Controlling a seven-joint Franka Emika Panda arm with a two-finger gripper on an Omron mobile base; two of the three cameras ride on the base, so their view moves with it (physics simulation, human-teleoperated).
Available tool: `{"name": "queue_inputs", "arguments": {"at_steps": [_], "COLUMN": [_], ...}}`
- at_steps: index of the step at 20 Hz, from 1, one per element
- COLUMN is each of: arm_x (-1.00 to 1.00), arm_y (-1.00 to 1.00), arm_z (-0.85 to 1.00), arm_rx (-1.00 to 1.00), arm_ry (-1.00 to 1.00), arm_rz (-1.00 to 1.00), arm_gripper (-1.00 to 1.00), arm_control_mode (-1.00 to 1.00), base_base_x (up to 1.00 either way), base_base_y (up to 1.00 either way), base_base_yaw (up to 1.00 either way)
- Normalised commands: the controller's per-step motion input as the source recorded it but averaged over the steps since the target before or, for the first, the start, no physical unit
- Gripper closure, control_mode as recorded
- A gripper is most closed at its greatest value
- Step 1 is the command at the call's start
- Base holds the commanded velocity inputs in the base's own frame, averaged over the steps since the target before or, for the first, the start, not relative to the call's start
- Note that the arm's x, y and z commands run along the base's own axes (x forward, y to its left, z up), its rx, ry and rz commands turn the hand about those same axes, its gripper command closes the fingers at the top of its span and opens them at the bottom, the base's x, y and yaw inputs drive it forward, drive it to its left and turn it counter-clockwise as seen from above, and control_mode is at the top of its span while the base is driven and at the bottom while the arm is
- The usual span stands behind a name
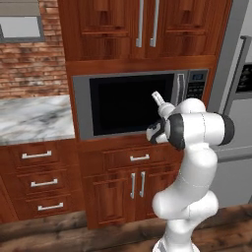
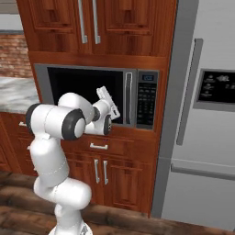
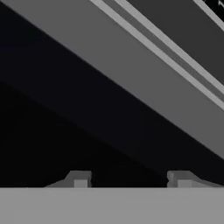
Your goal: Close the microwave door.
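Note:
The microwave [image 1: 196, 89] [image 2: 147, 100] sits built into the wooden cabinetry. Its door [image 1: 123, 104] [image 2: 75, 85] lies flush with the front, black glass facing out. The silver bar handle [image 1: 180, 88] [image 2: 129, 98] runs along the door's right edge, beside the keypad. My gripper [image 1: 156, 96] [image 2: 107, 102] hovers close in front of the glass, right of its middle and just left of the handle. In the hand view the gripper [image 3: 130, 179] is open and holds nothing. Past it lie black door glass [image 3: 43, 131], the grey frame [image 3: 131, 87] and the handle [image 3: 168, 48].
A tall grey fridge [image 1: 236, 123] [image 2: 206, 137] stands right of the microwave. Wooden cabinet doors [image 1: 142, 24] hang above it, with a drawer [image 1: 140, 158] and more doors below. A marble counter [image 1: 34, 118] lies to the left under a brick wall.

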Motion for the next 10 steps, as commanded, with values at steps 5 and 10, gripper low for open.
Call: {"name": "queue_inputs", "arguments": {"at_steps": [5, 10], "arm_x": [0.33, -0.07], "arm_y": [-0.12, 0.0], "arm_z": [0.03, 0.01], "arm_rx": [0.01, 0.0], "arm_ry": [0.0, 0.01], "arm_rz": [0.03, 0.08], "arm_gripper": [-1.0, -1.0], "arm_control_mode": [-1.0, -1.0], "base_base_x": [0.0, 0.0], "base_base_y": [0.0, 0.0], "base_base_yaw": [0.0, 0.0]}}
